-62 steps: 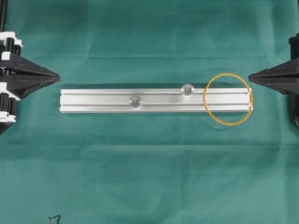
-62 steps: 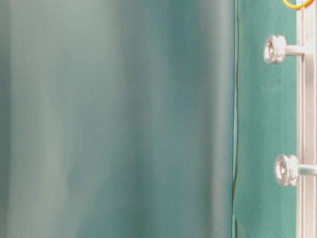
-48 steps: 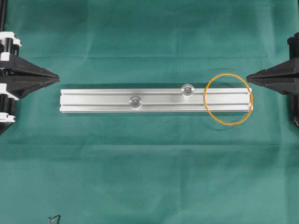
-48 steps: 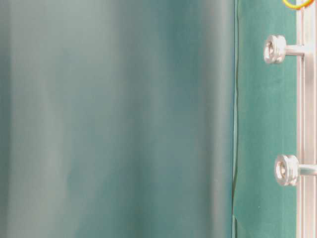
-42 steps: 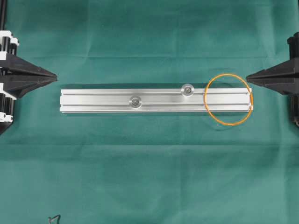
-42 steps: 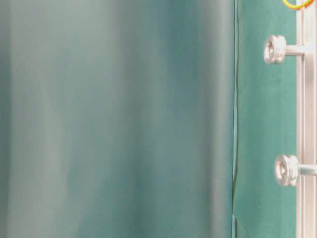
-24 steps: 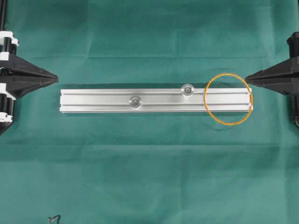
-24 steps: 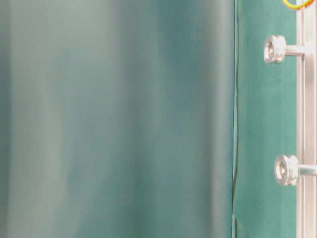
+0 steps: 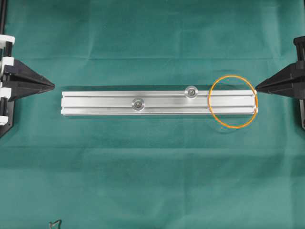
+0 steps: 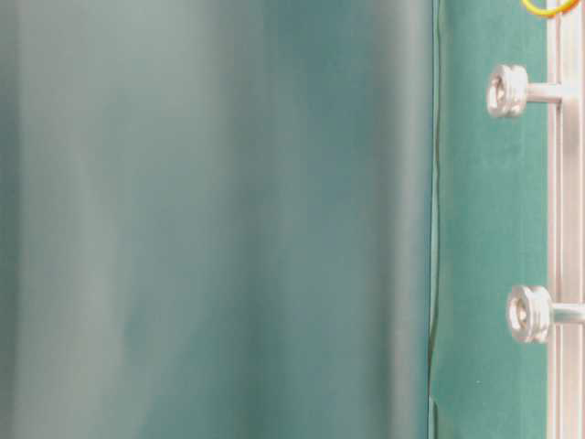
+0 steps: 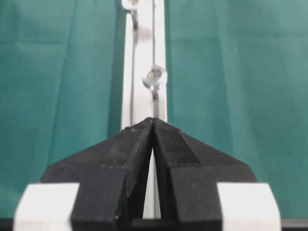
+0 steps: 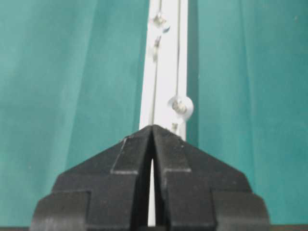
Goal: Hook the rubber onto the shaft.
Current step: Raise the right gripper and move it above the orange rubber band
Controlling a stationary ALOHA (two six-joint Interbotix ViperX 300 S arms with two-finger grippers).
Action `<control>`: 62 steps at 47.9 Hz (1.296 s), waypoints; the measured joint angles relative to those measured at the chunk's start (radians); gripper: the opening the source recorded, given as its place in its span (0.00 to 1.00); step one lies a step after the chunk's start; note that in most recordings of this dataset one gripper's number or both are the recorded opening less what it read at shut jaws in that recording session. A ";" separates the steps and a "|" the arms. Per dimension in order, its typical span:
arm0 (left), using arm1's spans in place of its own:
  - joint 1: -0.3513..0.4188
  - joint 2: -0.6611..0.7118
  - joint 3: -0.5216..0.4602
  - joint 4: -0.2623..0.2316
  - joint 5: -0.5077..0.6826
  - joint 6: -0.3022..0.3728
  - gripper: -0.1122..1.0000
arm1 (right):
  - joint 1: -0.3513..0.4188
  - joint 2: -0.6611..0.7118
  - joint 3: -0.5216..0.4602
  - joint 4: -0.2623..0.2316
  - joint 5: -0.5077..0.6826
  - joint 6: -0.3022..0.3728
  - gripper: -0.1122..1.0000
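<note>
The rubber (image 9: 232, 76), a thin orange loop, lies flat across the right end of the silver rail (image 9: 95, 102). A bit of the rubber (image 10: 548, 11) shows at the top of the table-level view. Two shafts stand on the rail, one near the loop (image 9: 191, 91) and one at mid-rail (image 9: 138, 103). My right gripper (image 9: 257, 89) is shut and empty, its tip at the rail's right end beside the loop. My left gripper (image 9: 53, 86) is shut and empty, a little off the rail's left end. In the right wrist view the fingers hide the loop.
Green cloth (image 9: 152, 181) covers the table all round the rail. A small dark mark (image 9: 55, 223) lies at the front left. A blurred fold of cloth (image 10: 219, 219) fills most of the table-level view.
The left gripper has drawn back to the left and shifted toward the front. The right gripper's tip has also shifted toward the front. Rail and loop have not moved.
</note>
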 measured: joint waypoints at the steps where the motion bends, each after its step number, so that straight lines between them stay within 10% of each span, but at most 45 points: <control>1: 0.000 0.000 0.000 0.000 0.000 0.000 0.12 | 0.000 0.000 0.000 0.000 0.003 0.000 0.13; 31: 0.000 0.006 -0.005 0.002 0.005 0.002 0.12 | 0.000 0.008 -0.015 0.000 0.086 0.012 0.13; 62: 0.000 0.006 -0.006 0.002 0.009 -0.005 0.12 | 0.000 0.150 -0.176 0.000 0.764 0.087 0.13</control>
